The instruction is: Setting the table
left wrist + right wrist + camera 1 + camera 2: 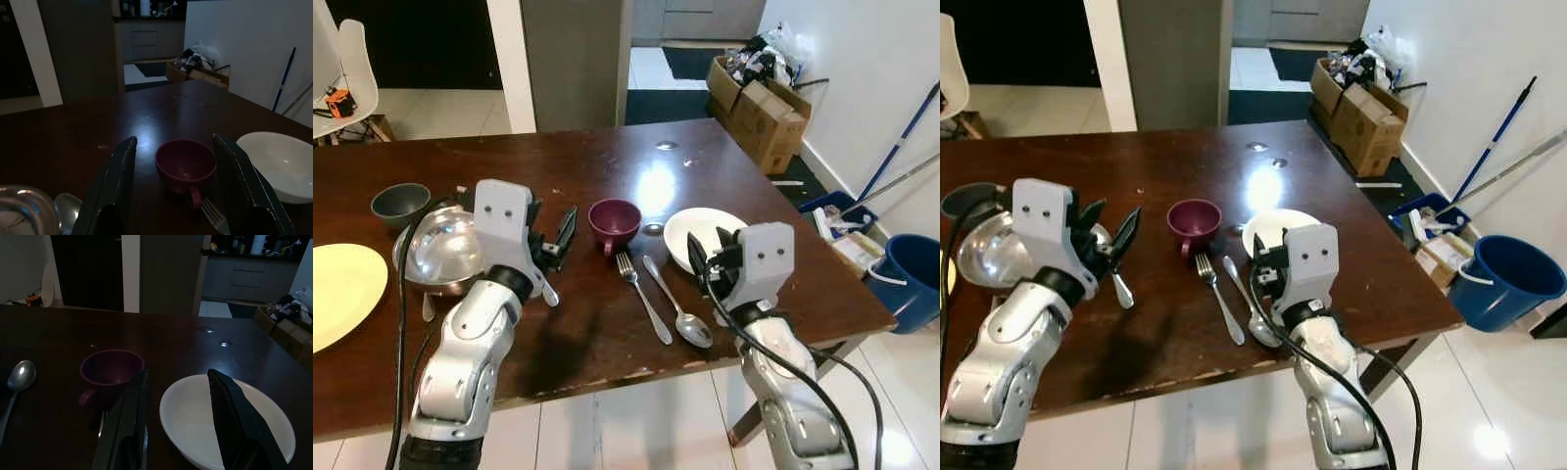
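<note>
— Here, what sits on the dark wooden table?

— A maroon cup stands upright near the middle of the table, handle turned toward the near edge. Just beside it, toward the right edge, lies a white bowl. A fork and a spoon lie side by side between the cup and the near edge, the fork's tines close to the cup's handle.

— And toward the left edge?

— A shiny steel bowl standing upright, with a second spoon beside it. A small grey bowl stands behind the steel one, and a yellow plate lies at the left edge.

— Where are the arms?

— The left gripper hangs above the table between the steel bowl and the cup, fingers spread apart and grasping nothing; its wrist view frames the cup between them. The right gripper is poised over the near rim of the white bowl, fingers likewise parted and empty.

— Beyond the table?

— Cardboard boxes against the wall, a blue bucket off the right edge, and a white chair past the far left corner
</note>
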Controlling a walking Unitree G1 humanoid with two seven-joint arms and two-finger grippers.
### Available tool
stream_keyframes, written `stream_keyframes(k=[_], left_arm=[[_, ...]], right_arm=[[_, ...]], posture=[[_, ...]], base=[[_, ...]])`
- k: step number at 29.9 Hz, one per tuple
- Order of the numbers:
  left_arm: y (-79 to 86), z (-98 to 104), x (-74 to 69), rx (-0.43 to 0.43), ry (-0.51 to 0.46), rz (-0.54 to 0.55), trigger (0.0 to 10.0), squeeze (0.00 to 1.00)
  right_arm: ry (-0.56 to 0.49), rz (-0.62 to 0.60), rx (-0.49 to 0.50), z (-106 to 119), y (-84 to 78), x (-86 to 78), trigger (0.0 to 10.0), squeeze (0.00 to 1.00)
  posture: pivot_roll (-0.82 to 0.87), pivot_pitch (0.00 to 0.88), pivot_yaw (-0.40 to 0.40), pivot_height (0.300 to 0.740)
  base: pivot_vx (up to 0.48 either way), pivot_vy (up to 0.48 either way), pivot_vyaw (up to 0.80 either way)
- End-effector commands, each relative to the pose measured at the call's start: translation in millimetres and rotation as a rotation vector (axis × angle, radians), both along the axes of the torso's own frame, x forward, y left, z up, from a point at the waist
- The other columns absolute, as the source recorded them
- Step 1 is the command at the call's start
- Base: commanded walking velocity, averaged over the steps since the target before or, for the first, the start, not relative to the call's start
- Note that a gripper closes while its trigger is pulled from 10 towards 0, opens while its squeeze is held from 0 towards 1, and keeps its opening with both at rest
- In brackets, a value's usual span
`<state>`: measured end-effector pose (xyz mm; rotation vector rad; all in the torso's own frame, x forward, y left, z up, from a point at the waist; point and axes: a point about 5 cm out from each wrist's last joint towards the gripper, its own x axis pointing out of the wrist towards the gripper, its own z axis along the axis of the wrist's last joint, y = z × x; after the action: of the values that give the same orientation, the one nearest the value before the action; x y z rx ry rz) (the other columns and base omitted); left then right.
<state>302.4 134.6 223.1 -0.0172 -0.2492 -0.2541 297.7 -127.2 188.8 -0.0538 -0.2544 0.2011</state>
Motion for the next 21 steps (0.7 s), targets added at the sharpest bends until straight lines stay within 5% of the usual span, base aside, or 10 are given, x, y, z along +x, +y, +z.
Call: stream_keyframes(k=[1,21], left_arm=[[2.4,-2.9,1.3,0.001,0.006,0.002,10.0,0.0],[-0.1,-12.7,-1.0,-0.028,0.033,0.033,10.0,0.0]], right_arm=[[0.004,-0.003,-0.011,-2.4,-3.2,0.8,10.0,0.0],[0.021,0.009,-0.003,-5.2,-3.9,0.2,10.0,0.0]], posture=[[-0.12,0.0,0.049,0.74],[-0.11,0.0,0.022,0.74]], base=[[0.0,0.0,0.0],[0.0,0.0,0.0]])
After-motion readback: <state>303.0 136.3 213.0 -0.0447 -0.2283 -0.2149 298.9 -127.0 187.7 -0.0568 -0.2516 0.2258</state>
